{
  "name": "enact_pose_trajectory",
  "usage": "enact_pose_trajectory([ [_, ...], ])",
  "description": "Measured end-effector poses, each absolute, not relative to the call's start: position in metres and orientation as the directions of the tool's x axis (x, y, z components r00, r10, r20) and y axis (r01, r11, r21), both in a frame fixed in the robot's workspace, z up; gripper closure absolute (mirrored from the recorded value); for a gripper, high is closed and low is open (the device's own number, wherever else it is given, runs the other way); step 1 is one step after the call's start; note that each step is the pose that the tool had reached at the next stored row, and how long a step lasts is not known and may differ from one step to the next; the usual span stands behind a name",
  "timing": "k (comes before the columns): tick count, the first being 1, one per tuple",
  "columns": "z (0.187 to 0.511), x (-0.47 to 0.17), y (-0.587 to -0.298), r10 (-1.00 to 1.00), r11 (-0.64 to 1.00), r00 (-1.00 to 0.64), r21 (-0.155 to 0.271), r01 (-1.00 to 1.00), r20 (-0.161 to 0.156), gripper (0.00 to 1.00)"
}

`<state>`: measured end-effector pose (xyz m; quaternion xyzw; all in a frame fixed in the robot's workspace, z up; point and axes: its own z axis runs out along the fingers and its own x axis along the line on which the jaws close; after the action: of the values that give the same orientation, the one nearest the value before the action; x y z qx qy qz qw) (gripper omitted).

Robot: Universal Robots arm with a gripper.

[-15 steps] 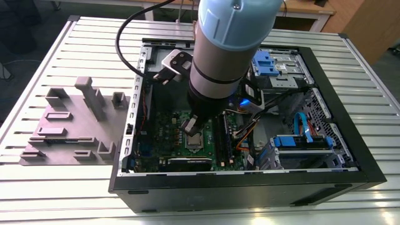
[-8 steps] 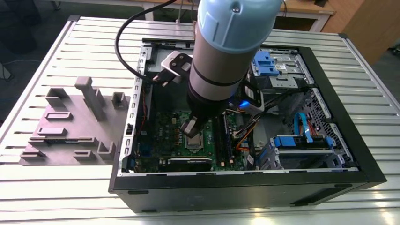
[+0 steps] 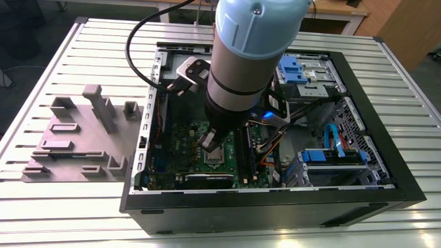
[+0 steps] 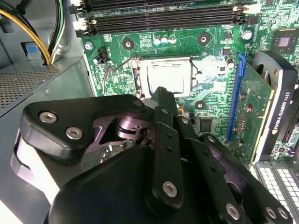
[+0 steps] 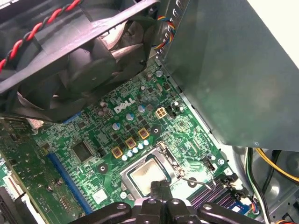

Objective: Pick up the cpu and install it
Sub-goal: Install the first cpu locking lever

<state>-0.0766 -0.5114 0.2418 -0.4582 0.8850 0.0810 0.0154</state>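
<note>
Here the black multi-link gripper [image 4: 161, 95] hangs low inside the open black computer case [image 3: 386, 194], its tip directly above the rectangular silver metal socket frame [image 4: 164, 75] on the green motherboard [image 4: 212, 88]. The small flat square cpu [image 5: 148, 173] with its pale silver-grey top lies in that socket, just beneath the tip; in both wrist views the fingers look drawn together to a narrow point, though I cannot tell whether they touch the chip, which they do not pinch. Beyond the tip, the thin wire retention lever [image 4: 114, 70] stands beside the frame. Doing this well calls, I judge, for keeping the chip flat and square to the socket, using no downward force.
</note>
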Motion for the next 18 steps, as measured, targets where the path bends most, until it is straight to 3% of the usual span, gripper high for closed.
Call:
enact_pose_trajectory([
  [18, 0.260, -0.077, -0.511, -0.809, 0.567, -0.580, 0.129, -0.814, -0.101, 0.90],
])
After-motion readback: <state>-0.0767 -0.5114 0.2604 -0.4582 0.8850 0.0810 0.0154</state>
